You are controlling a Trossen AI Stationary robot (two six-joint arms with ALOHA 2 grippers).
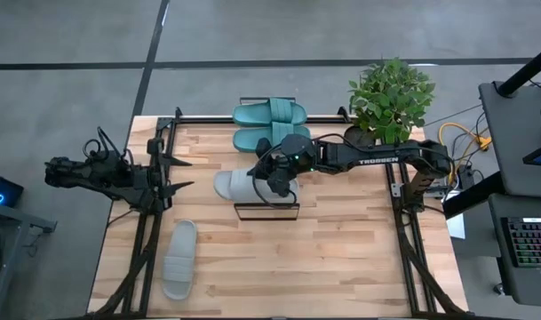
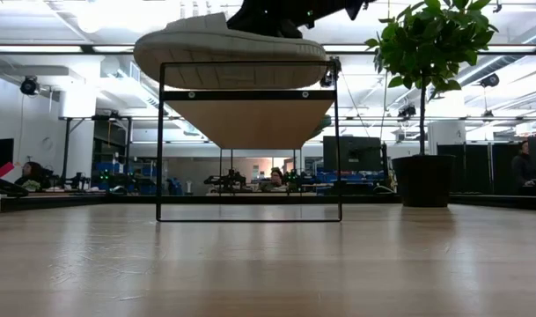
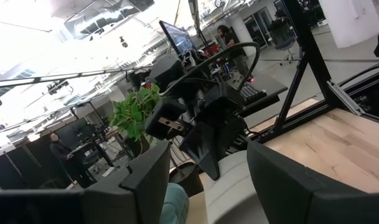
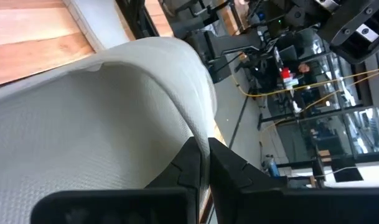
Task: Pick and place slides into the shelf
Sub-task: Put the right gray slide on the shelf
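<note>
Right gripper: the dark two-finger right gripper [image 1: 276, 178] reaches in from the right edge of the table to the shelf's near end, its fingers [image 4: 198, 163] pinched together on the edge of a light grey slide.
Held slide: the light grey ribbed-strap slide sandal [image 1: 237, 185] lies on the shelf's top plank; in the low view its sole [image 2: 231, 55] sits flat above the frame.
Shelf: the long narrow rack [image 1: 267, 209] of light wood plank and thin black wire runs from the table's far edge toward its middle.
Teal pair: two teal-green slides [image 1: 270, 114] [image 1: 257, 138] lie side by side at the shelf's far end.
Other grey slide: a second light grey slide [image 1: 179, 259] lies on the wooden tabletop [image 1: 341, 258] near the front left corner, well apart from the shelf.
Left gripper: the dark left gripper [image 1: 174, 175] waits at the table's left edge, fingers spread apart.
Plant: a leafy green potted plant [image 1: 390, 96] stands at the far right corner.
</note>
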